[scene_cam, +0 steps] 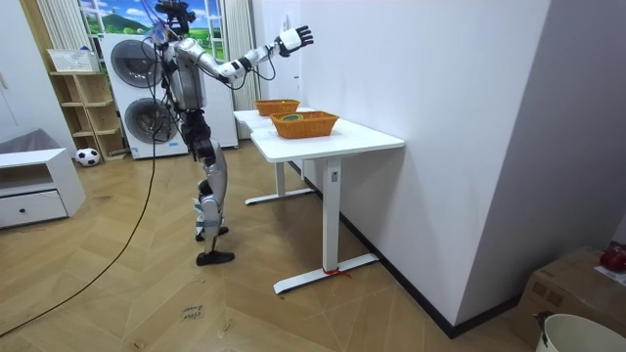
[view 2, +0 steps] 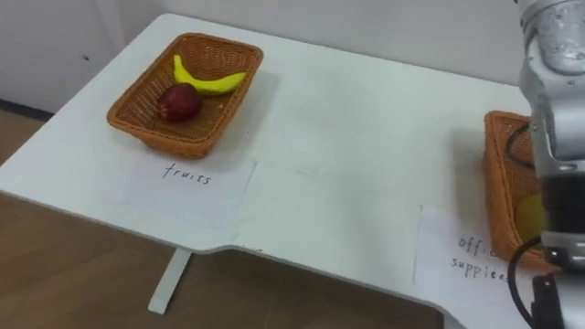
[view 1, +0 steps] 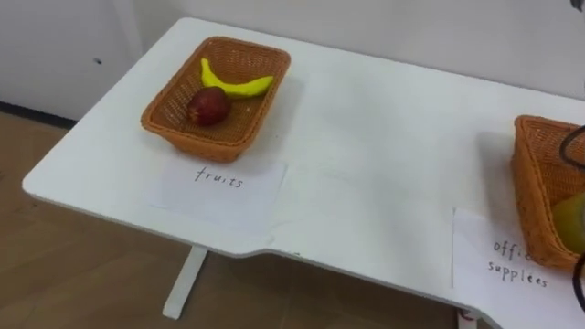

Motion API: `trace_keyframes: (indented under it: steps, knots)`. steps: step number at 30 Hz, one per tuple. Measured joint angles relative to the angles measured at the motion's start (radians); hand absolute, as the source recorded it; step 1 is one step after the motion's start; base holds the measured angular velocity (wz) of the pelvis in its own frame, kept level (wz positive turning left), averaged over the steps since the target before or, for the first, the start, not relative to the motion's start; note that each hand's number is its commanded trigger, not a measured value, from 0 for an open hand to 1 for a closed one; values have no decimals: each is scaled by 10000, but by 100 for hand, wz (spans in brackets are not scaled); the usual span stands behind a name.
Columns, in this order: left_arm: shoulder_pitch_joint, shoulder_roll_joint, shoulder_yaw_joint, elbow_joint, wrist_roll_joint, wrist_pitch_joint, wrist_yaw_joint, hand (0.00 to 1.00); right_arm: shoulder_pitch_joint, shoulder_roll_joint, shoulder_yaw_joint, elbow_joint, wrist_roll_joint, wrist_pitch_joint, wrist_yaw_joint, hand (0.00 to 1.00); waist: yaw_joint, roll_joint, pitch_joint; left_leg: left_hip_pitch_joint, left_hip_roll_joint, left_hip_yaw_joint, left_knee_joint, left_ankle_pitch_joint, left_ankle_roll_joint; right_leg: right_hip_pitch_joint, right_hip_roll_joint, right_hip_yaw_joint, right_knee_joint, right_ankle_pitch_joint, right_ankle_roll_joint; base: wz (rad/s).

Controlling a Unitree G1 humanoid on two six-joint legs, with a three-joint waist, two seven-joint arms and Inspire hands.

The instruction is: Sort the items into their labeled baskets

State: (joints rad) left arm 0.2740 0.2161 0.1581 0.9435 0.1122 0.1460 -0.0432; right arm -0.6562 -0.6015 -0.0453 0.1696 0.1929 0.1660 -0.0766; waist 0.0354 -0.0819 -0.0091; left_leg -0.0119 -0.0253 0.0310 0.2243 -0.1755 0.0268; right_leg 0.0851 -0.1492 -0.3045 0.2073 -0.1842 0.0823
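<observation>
White table [view 1: 384, 155] stands along a pale wall, with the robot standing at its long side. Fingers of the right hand [scene_cam: 293, 39] are spread apart and hold nothing; the hand is raised high, well to the right of the fruit basket [view 1: 164, 114]. In that basket lie a banana [view 1: 236, 85] and, just beside it, a red apple [view 1: 209, 106]. A paper label [view 1: 219, 187] lies just in front of the basket. Well to the basket's right, a second basket [view 1: 535, 183] is cut off at the edge. It holds a yellow-green thing [view 1: 571, 222], with too little showing to name it.
</observation>
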Motion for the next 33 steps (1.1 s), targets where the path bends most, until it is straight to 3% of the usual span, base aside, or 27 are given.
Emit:
trace_keyframes:
  steps: [11, 13, 15, 19, 22, 25, 33]
  knots:
    - [62, 10, -54, -27, 121, -425, 342, 0, 1108, -74, -1467, -599, 445, -271, -779, 0, -679, -13, 7, 429, 121, 540, -359, -23, -20, 66, 43, 51, -40, 30, 17, -12]
    - [-61, 14, -54, -29, 240, -443, 422, 0, 1788, -100, -1855, -793, 461, -606, -1073, 0, -851, -38, 22, 438, 141, 588, -389, -26, -26, 7, 80, 285, -35, 30, 17, -7]
    - [-52, 14, -69, -29, 335, -495, 616, 0, 2275, -105, -2147, -785, 710, -696, -1215, 0, -880, -55, 40, 462, 176, 753, -435, -35, -41, -65, 117, 471, -42, 30, 16, -23]
    - [-70, 21, -53, -36, 375, -685, 1045, 0, 2974, -104, -2808, -538, 1394, -700, -1783, 0, -1276, -138, 107, 448, 232, 1039, -563, -39, -55, -259, 166, 648, -41, 58, -27, -21]
    - [-72, 21, -58, -34, 482, -682, 1056, 0, 3639, -102, -3306, -519, 1718, -713, -2231, 0, -1328, -184, 128, 572, 329, 1323, -610, -83, -118, -310, 272, 904, -47, 100, -68, -31]
    - [-67, 19, -130, -7, 452, -682, 1155, 0, 4103, -101, -3567, -422, 2167, -863, -2742, 0, -1622, -190, 125, 613, 381, 1470, -645, -101, -146, -341, 338, 1043, -95, 108, -79, -16]
    - [91, 13, -158, -16, 557, -643, 1626, 0, 5771, 170, -4894, 391, 3106, -937, -4332, 0, -1953, -183, 96, 754, 520, 1764, -762, -150, -231, -350, 508, 1397, -231, 132, -119, -10]
